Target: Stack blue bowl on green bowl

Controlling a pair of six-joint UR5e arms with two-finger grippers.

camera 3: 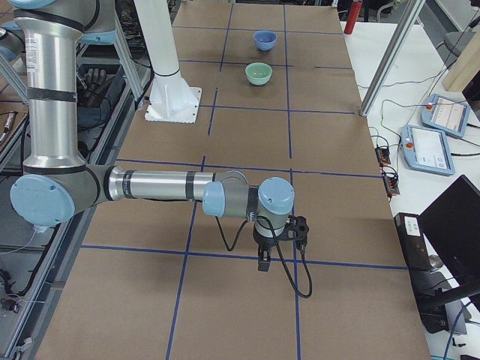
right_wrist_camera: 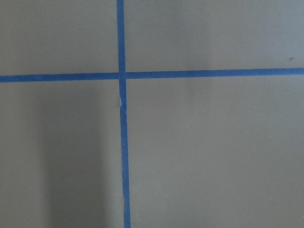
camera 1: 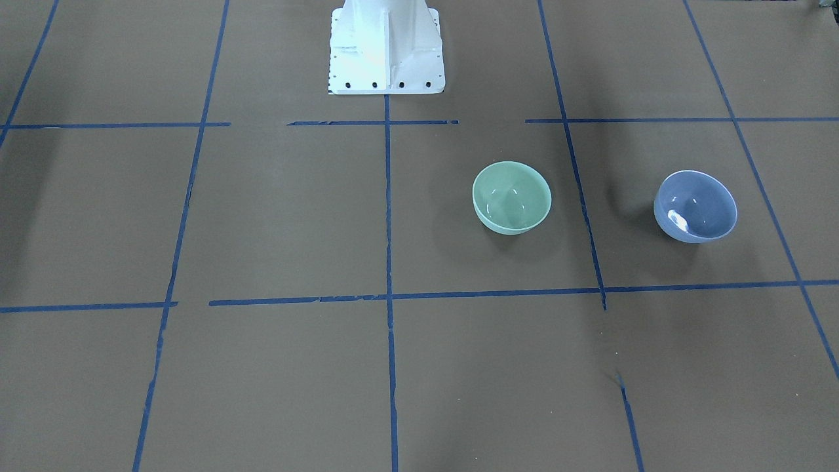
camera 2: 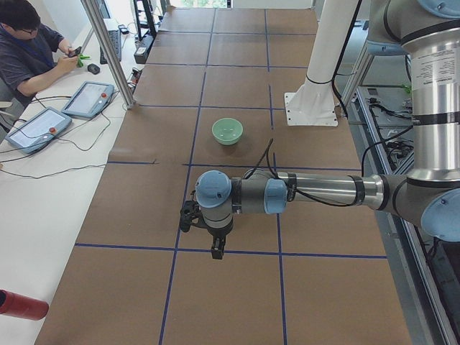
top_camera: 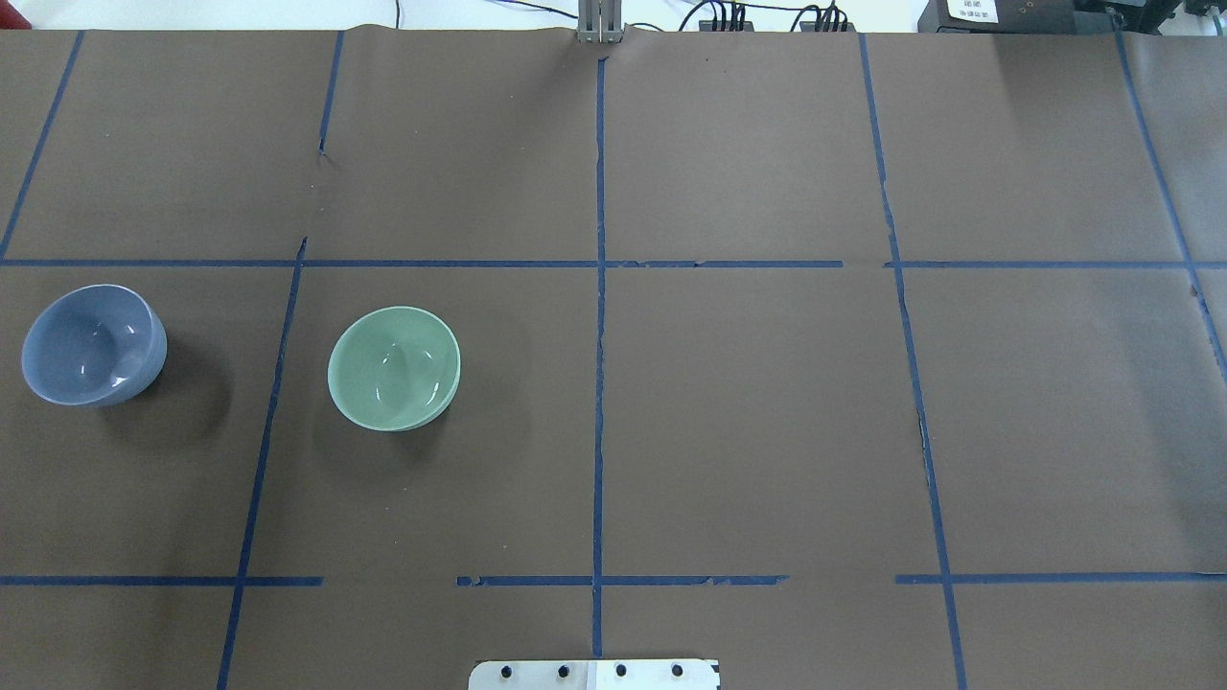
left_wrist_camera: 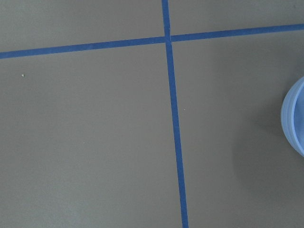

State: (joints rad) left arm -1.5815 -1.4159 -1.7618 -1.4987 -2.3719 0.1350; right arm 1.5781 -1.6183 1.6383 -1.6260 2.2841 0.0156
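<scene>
**Asker:** Where is the round, glossy periwinkle-blue bowl (top_camera: 93,345)?

**Me:** It stands upright on the brown paper-covered table (top_camera: 767,431), far out on my left side. The round, glossy mint-green bowl (top_camera: 394,368) stands upright too, closer to the centre and apart from the blue bowl. 1 blue tape line (top_camera: 271,412) runs between the 2 bowls.

**Asker:** And your grippers?

**Me:** My left gripper (camera 2: 218,251) hangs over the table's left end, fingers pointing down. Its wrist camera catches only a sliver of the blue bowl at the right edge. Only the side view shows this gripper, so I cannot tell whether its fingers are apart or together. My right gripper (camera 3: 265,262) hangs fingers-down over the opposite end, well apart from both bowls, and its wrist camera looks onto a tape crossing. I cannot tell its finger state either.

**Asker:** Anything else?

**Me:** My white metal base (camera 1: 387,49) sits at the table's edge between the 2 arms.
</scene>
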